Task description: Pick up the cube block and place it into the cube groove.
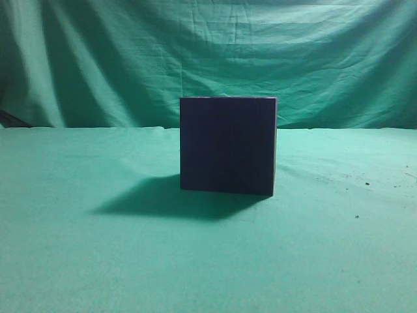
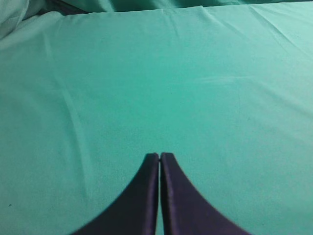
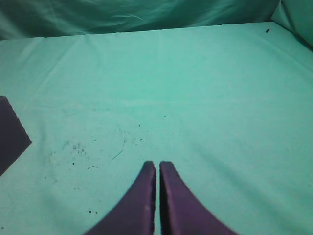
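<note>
Item: we log the cube groove (image 1: 228, 145) standing upright on the green cloth (image 1: 78, 261), the cube block unseen and perhaps hidden behind it, and left gripper (image 2: 160, 155) and right gripper (image 3: 157, 164) clenched empty, evidently parked well clear of it.

The cube groove (image 1: 227, 145) is a very dark navy-purple with a thin pale line down its right edge. The desk (image 1: 78, 261) is covered in plain green cloth, with small dark specks on its right side. Both the left claw (image 2: 160, 155) and the right claw (image 3: 157, 164) are dark purple.
</note>
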